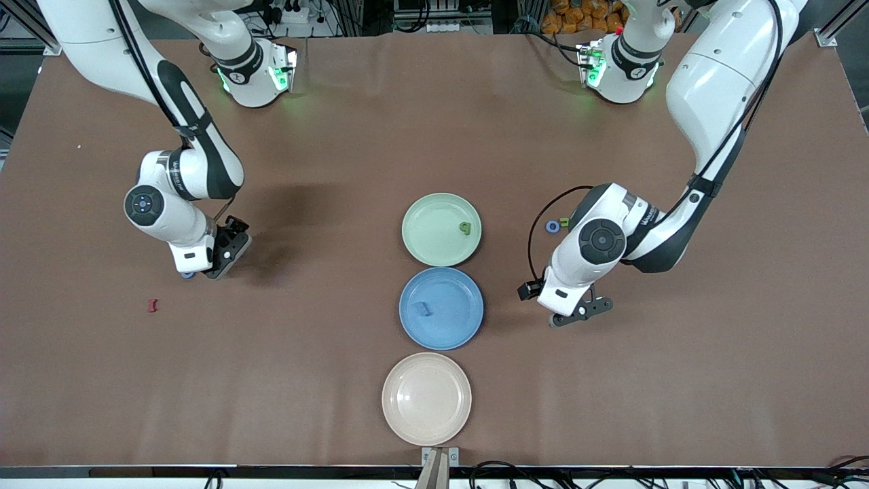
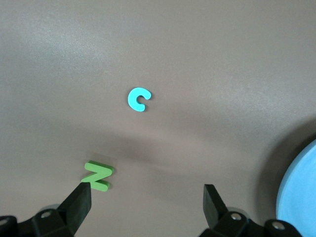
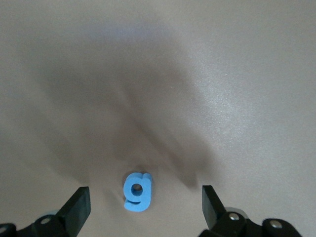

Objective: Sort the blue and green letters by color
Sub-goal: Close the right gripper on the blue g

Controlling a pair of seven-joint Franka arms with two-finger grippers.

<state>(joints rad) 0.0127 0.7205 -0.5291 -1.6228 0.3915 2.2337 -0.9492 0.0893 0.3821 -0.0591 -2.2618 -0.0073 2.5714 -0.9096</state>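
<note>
Two letters are already sorted, as far as can be seen: a green piece (image 1: 465, 227) lies in the green plate (image 1: 424, 248) and a blue piece (image 1: 423, 310) in the blue plate (image 1: 461, 333), while the pink plate (image 1: 400, 414), nearest the front camera, holds nothing. At least three more are left on the table (image 1: 434, 122). A blue g (image 3: 137, 191) lies toward the right arm's end, and the right gripper (image 3: 143, 210) is held low just over it with its jaws wide apart and nothing between them; in the right wrist view the g sits between the two fingers (image 3: 79, 205), a little closer to one of them, so a grasp seems close but is not yet made. Toward the left arm's end, a blue c (image 2: 138, 99) and a green z (image 2: 98, 176) lie close to each other, farther from the front camera than the left gripper (image 2: 145, 207). That gripper is also fully open and empty, over bare table beside the blue plate; in the left wrist view the z is seen just at one fingertip and the c well ahead of the jaws. A dark red piece (image 1: 153, 305) lies nearer the camera than the right gripper and is judged to be no part of the sorting.
</note>
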